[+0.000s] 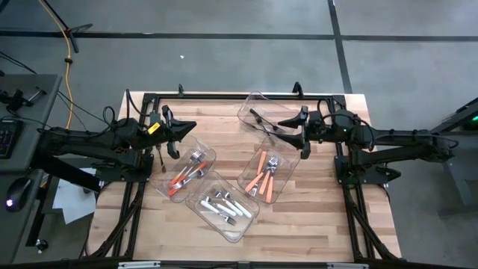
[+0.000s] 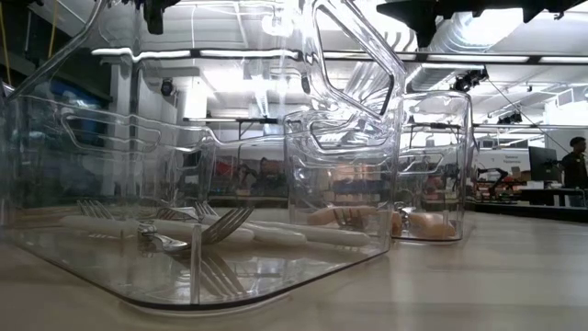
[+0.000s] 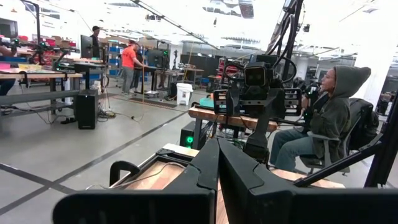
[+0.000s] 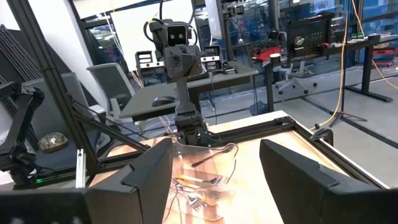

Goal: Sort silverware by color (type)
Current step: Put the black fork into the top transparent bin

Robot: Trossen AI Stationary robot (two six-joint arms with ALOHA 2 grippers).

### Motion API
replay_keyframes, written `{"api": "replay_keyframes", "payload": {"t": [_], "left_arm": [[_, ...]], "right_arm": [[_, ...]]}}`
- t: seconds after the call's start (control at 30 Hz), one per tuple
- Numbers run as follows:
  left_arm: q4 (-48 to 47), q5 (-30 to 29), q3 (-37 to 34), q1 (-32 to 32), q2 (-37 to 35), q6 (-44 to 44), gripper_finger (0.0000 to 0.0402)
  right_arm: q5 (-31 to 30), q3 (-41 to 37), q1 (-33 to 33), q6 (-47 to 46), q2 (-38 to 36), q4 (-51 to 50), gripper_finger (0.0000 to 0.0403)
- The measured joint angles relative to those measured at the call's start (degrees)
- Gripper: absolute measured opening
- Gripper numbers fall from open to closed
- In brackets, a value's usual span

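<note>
Judging by the layout, the mixed bin beside the left gripper, fingers clenched empty, is best emptied piece by piece; orange silverware fills the bin beyond it, white another, and the right gripper hangs released at the tilted bin

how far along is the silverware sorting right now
Mostly sorted, by the look of it. The bin of orange-handled pieces and the bin of white-handled pieces each look uniform. The left-hand bin mixes orange handles with silver pieces, so it may need work. The right gripper is open beside the tilted bin holding a black piece. The left gripper is shut, holding nothing visible.
</note>
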State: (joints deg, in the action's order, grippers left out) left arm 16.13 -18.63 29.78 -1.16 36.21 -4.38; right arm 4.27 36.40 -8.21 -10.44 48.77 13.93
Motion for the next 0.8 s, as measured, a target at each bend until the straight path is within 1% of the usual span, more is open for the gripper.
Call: {"api": "replay_keyframes", "payload": {"t": [0.57,0.63,0.7,0.73,0.8], "left_arm": [[0.4,0.0,0.0,0.0,0.0,-0.3,0.0003],[0.3,-0.1,0.0,0.0,0.0,-1.8,0.0008],[-0.7,-1.6,0.0,0.0,0.0,-5.0,0.0018],[-1.9,-2.9,0.1,0.0,0.2,-7.0,0.0025],[-7.2,-5.2,1.4,0.1,0.8,-10.2,0.0043]], "right_arm": [[-0.1,0.0,0.0,0.0,0.0,0.1,0.0224],[-0.2,0.0,0.0,0.0,0.0,0.1,0.0224],[-0.2,0.0,0.0,0.0,0.0,0.1,0.0224],[-0.2,0.0,0.0,0.0,0.0,0.1,0.0224],[-0.2,0.0,0.0,0.0,0.0,0.1,0.0224]]}}
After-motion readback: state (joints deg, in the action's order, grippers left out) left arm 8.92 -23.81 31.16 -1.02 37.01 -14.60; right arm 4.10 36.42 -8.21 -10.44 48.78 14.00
